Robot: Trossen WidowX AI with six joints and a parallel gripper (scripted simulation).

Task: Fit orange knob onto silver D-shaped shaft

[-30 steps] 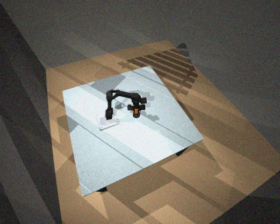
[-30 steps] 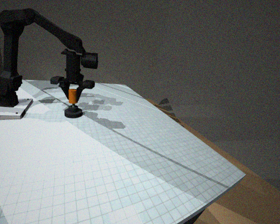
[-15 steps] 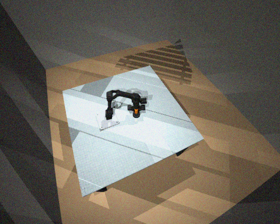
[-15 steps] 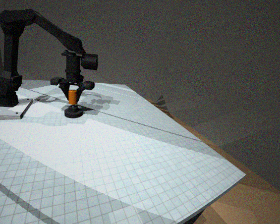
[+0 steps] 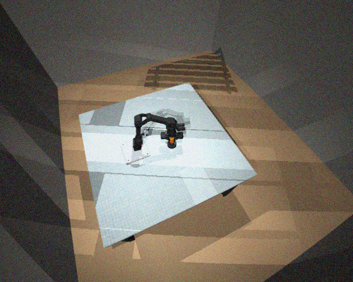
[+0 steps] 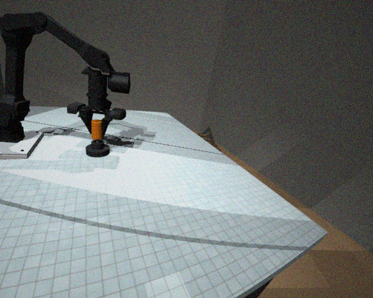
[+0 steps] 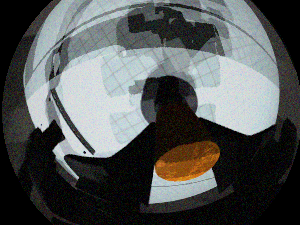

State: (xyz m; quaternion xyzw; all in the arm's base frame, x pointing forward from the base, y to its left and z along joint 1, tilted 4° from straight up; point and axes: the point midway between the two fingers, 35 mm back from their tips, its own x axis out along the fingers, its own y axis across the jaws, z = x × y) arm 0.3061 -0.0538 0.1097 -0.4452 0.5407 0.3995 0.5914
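1 arm arches over, its gripper pointing down.

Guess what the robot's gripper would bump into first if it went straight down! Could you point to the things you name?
Probably the round black pedestal [image 5: 172, 145] [image 6: 98, 150] [image 7: 147, 106]: the orange knob [image 5: 172, 140] [image 6: 96, 130] [image 7: 187, 160] in its fingers [image 6: 86, 122] would likely meet it first.

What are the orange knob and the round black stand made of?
The orange knob looks like smooth plastic, maybe painted: one even, bright color. The round black stand could be plastic or dark metal; it's evenly dark with hardly any shine.
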